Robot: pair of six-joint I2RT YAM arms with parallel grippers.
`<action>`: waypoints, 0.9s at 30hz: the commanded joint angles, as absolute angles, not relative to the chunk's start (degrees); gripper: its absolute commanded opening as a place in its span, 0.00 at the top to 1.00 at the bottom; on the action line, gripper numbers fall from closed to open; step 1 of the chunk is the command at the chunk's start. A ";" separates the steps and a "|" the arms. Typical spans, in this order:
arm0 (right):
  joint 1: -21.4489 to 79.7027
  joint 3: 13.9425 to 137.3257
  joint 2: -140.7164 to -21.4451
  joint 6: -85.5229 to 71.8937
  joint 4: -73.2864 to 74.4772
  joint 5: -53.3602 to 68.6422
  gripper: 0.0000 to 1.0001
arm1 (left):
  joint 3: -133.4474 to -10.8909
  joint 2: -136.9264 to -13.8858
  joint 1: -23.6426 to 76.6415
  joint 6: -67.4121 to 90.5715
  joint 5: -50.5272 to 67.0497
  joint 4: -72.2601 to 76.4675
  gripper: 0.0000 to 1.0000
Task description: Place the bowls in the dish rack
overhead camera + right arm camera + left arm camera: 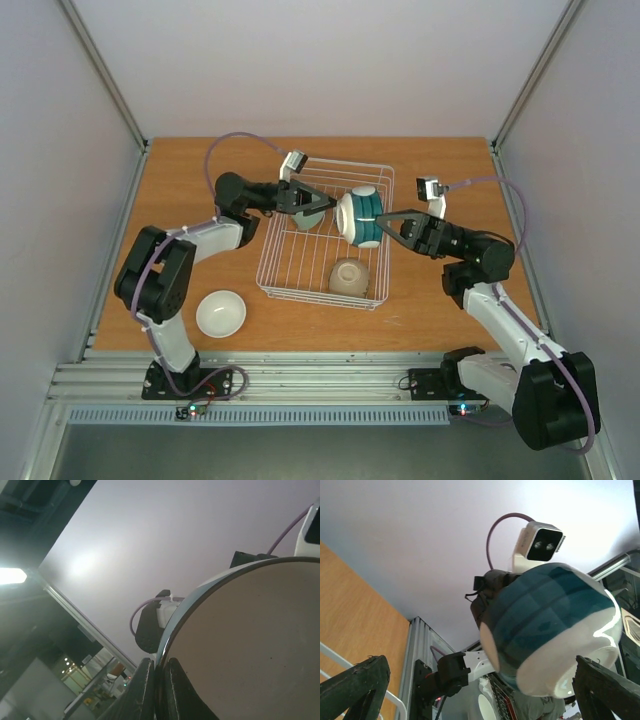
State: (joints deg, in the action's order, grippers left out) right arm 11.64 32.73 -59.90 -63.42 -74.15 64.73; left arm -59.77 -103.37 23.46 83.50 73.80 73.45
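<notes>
White walls are enclosing a wooden table (180, 190), and the rack (290, 262) is sitting at its middle. The right gripper (388, 222) is clenching the rim of a teal bowl (360, 216) and holding it on edge above the rack's far half, probably so that it can slot between the tines. The left gripper (320, 207) is hanging spread and empty beside it, over a grey bowl (311, 223) in the rack. A beige bowl (348, 277) is lying in the near part. A white bowl (221, 313) is waiting on the table.
</notes>
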 commanded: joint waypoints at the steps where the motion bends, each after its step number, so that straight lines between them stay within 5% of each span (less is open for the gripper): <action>1: 13.73 34.63 -60.18 -59.54 -78.06 61.56 0.99 | -60.26 -99.30 23.38 87.35 74.54 80.98 0.01; 17: 10.56 53.67 -81.70 -59.93 -77.01 69.40 0.99 | -59.91 -92.93 23.48 85.52 75.32 80.90 0.01; 24: 8.35 67.65 -82.59 -38.07 -45.51 69.88 0.99 | -61.28 -92.10 23.13 81.49 75.53 71.60 0.01; 27: 7.99 71.74 -83.49 -38.99 -46.45 71.20 0.99 | -60.89 -89.36 23.12 72.74 74.57 59.82 0.01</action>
